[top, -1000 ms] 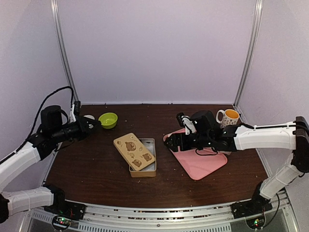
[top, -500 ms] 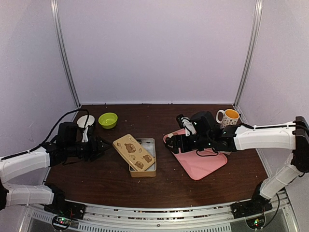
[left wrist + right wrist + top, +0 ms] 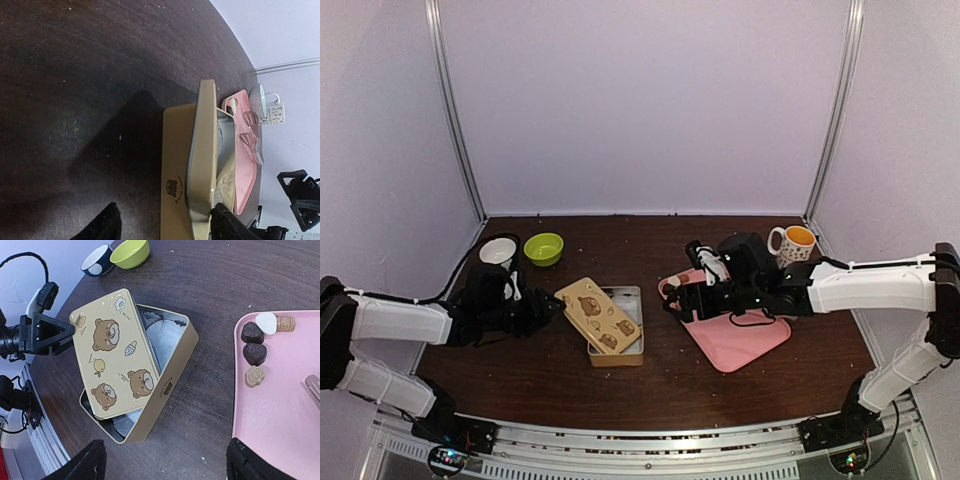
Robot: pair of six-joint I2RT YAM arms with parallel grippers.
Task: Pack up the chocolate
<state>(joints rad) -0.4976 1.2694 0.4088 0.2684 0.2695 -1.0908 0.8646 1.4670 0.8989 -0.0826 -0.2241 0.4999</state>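
Several small chocolate pieces lie on the pink tray [image 3: 280, 405]: two dark hearts [image 3: 252, 342], a white one [image 3: 265, 322], a tan barrel [image 3: 285, 323] and a tan flower [image 3: 255, 376]. The tan tin [image 3: 623, 350] [image 3: 170, 375] stands open, and its bear-printed lid [image 3: 600, 312] [image 3: 112, 352] [image 3: 201, 170] lies tilted across it. My left gripper [image 3: 555, 305] [image 3: 165, 227] is open at the lid's left end; one finger is beside the lid edge and the other is over bare table. My right gripper [image 3: 672, 300] [image 3: 167, 462] hangs open between tin and tray, holding nothing.
A green bowl [image 3: 544, 247] [image 3: 130, 252] and a white bowl [image 3: 498, 250] [image 3: 97, 260] stand at the back left. A mug with an orange inside [image 3: 794, 241] stands behind the pink tray [image 3: 740, 340]. White paper lines the tin. Walls close in the dark wooden table.
My left arm has swung down from beside the bowls to the tin's lid, and its jaws have opened. The lid has shifted slightly. My right arm has hardly moved.
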